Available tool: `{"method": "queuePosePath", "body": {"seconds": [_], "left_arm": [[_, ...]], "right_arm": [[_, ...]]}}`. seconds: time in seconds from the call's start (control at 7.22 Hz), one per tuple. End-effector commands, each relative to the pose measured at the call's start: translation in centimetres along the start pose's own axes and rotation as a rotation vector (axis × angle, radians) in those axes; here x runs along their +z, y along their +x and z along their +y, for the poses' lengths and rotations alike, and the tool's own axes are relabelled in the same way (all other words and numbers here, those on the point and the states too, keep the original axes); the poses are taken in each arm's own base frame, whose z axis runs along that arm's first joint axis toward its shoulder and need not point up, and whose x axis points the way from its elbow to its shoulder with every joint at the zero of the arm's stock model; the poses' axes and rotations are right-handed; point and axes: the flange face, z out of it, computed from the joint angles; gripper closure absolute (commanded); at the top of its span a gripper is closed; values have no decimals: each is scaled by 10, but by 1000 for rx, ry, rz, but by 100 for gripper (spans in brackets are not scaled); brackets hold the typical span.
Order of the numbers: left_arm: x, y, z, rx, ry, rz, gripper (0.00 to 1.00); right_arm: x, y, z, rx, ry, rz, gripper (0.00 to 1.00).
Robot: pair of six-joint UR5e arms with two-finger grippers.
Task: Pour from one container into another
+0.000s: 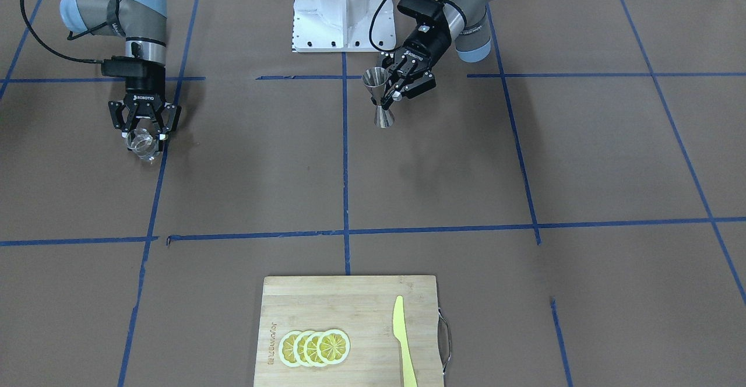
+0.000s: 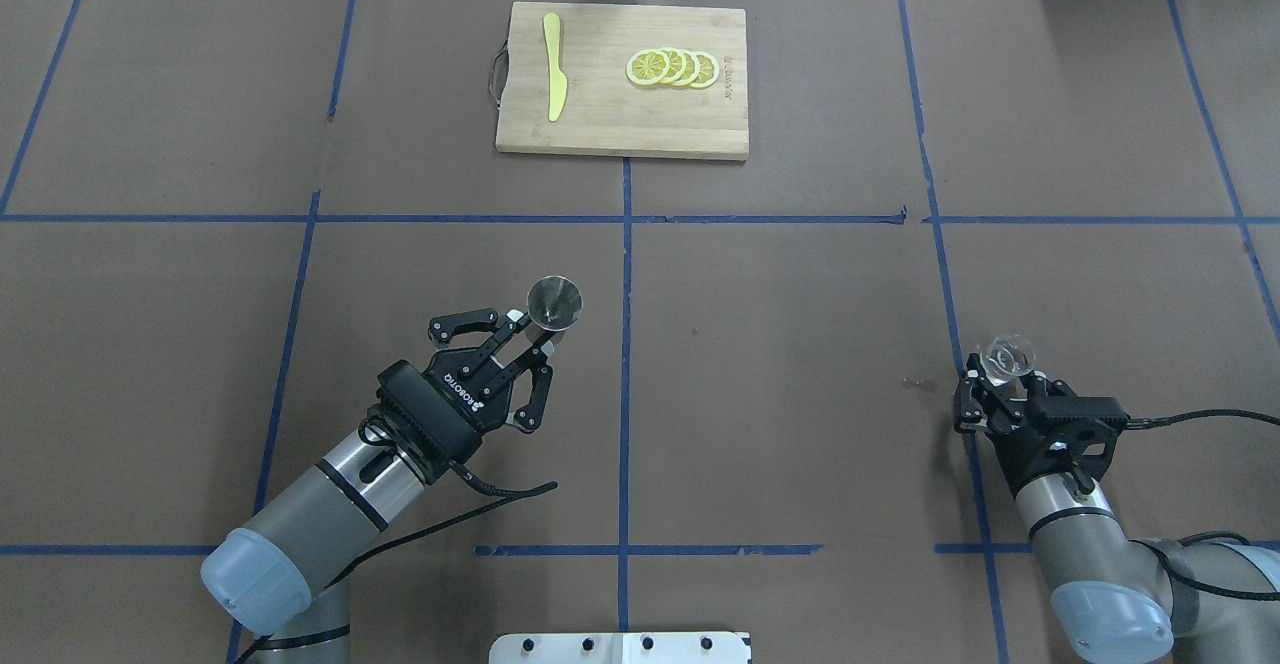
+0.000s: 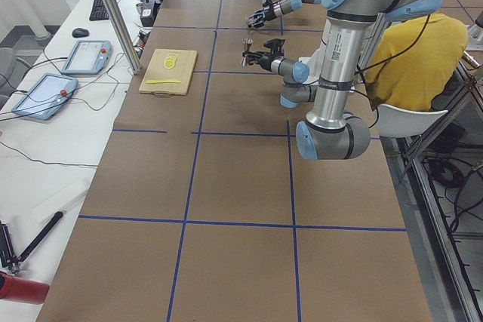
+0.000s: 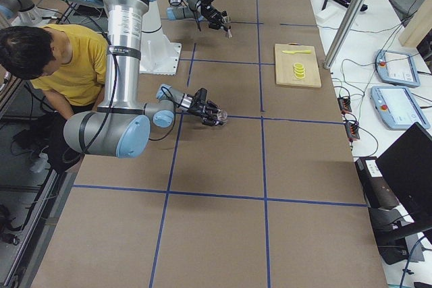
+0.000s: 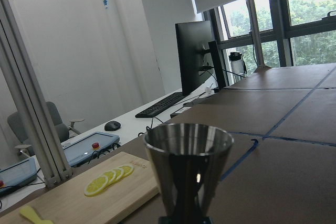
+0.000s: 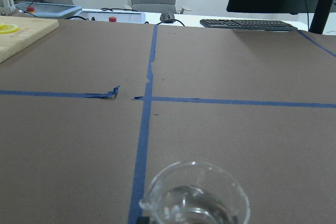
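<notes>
Stock as I read it from my remote station. Clock hours are taken on the overhead view, with 12 pointing away from the robot.

1. Brown paper-covered table [image 2: 800,394], squared off with blue tape lines [image 2: 625,384].
2. Small silvery steel hourglass-shaped jigger [image 2: 555,302]: upright, mouth up, near the table's middle at about 7 o'clock. Its foot is clear of the paper.
3. Left gripper [image 2: 536,334]: a black two-finger pincer lying nearly level, narrowed onto the jigger's waist and holding it.
4. Small clear glass cup with a pouring lip [image 2: 1008,356]: at about 4 o'clock, well apart from the jigger. In my right wrist camera something clear glints at its bottom; I cannot tell whether it is liquid.
5. Right gripper [image 2: 1003,376]: fingers closing around the glass cup, not yet gripping it, low over the table.
6. Pale bamboo cutting board with a metal handle [image 2: 600,124]: at 12 o'clock, by the far edge.
7. Four overlapping lemon slices [image 2: 672,67]: on the board's 3 o'clock half.
8. Flat yellow knife [image 2: 553,79]: on the board's 9 o'clock side, lying along the 12-to-6 line.
9. Person in a yellow shirt [image 4: 74,65]: seated beside the robot's base, off the table.
</notes>
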Motion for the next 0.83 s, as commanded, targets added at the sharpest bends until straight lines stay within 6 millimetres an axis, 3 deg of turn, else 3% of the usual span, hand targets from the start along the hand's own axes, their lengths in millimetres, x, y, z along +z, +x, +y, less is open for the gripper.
{"method": "queuePosePath", "body": {"seconds": [0.0,0.28,0.55,0.69], "left_arm": [[-1,0,0,-1,0,0,100],[-1,0,0,-1,1,-1,100],[-1,-1,-1,0,2,1,100],[-1,0,-1,-1,1,2,100]], "right_arm": [[1,0,0,-23,-2,1,75],[0,-3,-6,-15,-3,-2,86],[-7,-43,-44,10,6,-45,91],[-14,-51,-55,29,13,-62,93]]}}
